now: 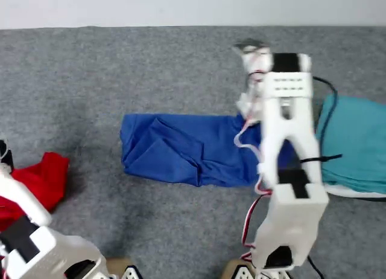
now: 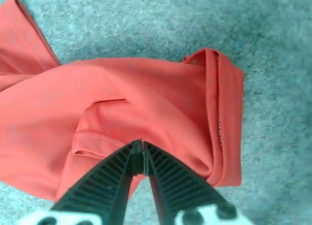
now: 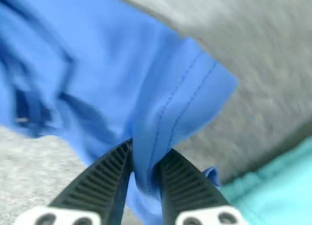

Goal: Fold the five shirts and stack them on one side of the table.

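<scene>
A blue shirt (image 1: 181, 149) lies bunched across the middle of the grey table. My right arm (image 1: 286, 128) stands over its right end. In the right wrist view my right gripper (image 3: 144, 157) is shut on a hemmed fold of the blue shirt (image 3: 161, 88), lifted off the surface. A red shirt (image 1: 39, 179) sits crumpled at the left edge beside my left arm (image 1: 36, 243). My left gripper (image 2: 142, 149) is shut, its tips empty above the red shirt (image 2: 146, 98). A teal shirt (image 1: 356, 140) rests at the right edge.
The teal shirt lies on top of a white layer (image 1: 350, 193), forming a pile at the right. Grey felt (image 1: 120, 67) covers the table, with bare room at the back and front middle. A black cable (image 1: 329, 89) runs by the right arm.
</scene>
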`<control>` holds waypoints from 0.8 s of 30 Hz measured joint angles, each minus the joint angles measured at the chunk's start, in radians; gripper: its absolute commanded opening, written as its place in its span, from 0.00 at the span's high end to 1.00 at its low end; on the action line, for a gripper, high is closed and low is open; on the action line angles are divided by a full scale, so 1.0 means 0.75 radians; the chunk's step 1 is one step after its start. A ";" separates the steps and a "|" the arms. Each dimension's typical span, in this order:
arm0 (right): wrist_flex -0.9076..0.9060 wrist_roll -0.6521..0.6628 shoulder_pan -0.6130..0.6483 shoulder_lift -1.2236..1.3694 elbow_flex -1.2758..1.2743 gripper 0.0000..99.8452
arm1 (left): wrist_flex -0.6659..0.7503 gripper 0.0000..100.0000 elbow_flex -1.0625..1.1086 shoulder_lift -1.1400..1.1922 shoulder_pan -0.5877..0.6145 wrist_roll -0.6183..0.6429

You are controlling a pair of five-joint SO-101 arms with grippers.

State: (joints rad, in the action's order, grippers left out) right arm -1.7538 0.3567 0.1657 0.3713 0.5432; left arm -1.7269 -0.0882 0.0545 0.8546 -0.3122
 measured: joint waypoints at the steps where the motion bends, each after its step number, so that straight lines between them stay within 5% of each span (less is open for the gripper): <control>1: 0.000 0.000 0.053 -0.018 0.000 0.99 | 0.000 0.99 0.000 0.000 -0.002 0.000; 10: 0.094 0.002 0.466 -0.020 0.000 0.99 | -0.002 0.99 0.043 0.000 -0.002 0.000; 24: 0.421 0.002 0.675 0.211 0.008 0.99 | 0.002 0.99 0.070 0.000 -0.002 0.000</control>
State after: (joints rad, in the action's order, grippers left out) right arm -1.4377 0.3583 0.6720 0.5294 0.5493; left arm -1.7254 -0.0361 0.0545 0.8531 -0.3122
